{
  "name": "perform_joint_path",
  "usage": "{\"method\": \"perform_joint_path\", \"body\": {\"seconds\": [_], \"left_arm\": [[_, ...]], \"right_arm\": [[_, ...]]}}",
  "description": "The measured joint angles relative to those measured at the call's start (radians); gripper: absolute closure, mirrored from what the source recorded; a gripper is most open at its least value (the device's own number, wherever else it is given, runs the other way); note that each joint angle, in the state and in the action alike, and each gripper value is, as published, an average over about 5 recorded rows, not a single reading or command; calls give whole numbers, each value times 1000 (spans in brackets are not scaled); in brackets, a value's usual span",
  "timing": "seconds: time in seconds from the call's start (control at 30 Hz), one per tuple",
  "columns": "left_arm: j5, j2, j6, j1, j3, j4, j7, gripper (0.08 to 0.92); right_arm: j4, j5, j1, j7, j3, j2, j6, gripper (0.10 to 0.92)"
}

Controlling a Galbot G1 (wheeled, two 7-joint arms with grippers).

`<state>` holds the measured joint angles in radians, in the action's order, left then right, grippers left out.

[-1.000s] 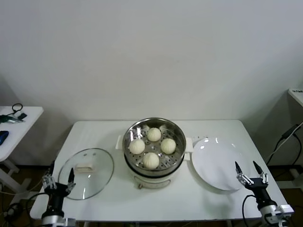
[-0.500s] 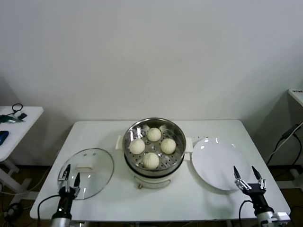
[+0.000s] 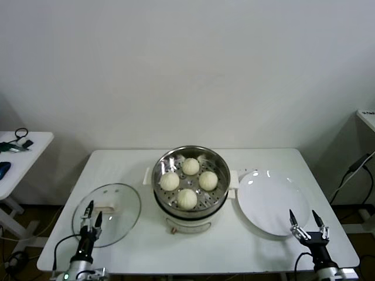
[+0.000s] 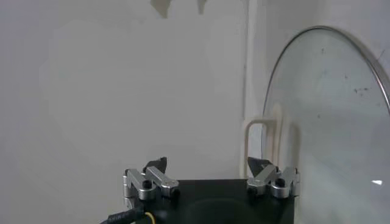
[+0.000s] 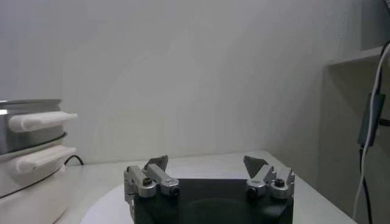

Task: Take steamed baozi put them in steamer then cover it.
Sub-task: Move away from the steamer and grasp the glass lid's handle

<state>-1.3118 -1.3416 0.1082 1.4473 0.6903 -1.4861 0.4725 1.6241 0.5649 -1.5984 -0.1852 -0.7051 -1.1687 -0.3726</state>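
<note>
Several cream-white baozi (image 3: 187, 198) sit inside the shiny steel steamer (image 3: 166, 161) at the table's middle. The steamer stands uncovered on its white cooker base. The cover (image 3: 120, 219), a clear glass lid with a cream handle (image 3: 104, 206), lies flat on the table to the steamer's left. My left gripper (image 3: 93, 213) is open over the lid's near-left part, close to the handle. In the left wrist view the lid (image 4: 329, 122) curves beside the open left gripper (image 4: 210, 164). My right gripper (image 3: 305, 222) is open and holds nothing, at the near right edge of the plate.
A flat white plate (image 3: 272, 202) lies right of the steamer. The right wrist view shows the steamer's white side handle (image 5: 42, 120) and the open right gripper (image 5: 207, 163). A small side table (image 3: 17, 152) with cables stands at the far left.
My left gripper has moved right and forward, from beyond the lid's left edge to over the glass. My right gripper has drifted slightly nearer. Both stay open.
</note>
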Motion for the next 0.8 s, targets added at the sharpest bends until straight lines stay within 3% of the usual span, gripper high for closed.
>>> {"method": "perform_joint_path", "body": {"seconds": [0.43,0.8], "left_arm": [[-34,9,-10,-89,-21,80,-10,186],[-60,18,6,-124,-22,136,-3,484]], "right_arm": [[9,-3,-13,0,-9,-16,-16,203],[14,-5,-14,0,-13,-19,-19,203]]}}
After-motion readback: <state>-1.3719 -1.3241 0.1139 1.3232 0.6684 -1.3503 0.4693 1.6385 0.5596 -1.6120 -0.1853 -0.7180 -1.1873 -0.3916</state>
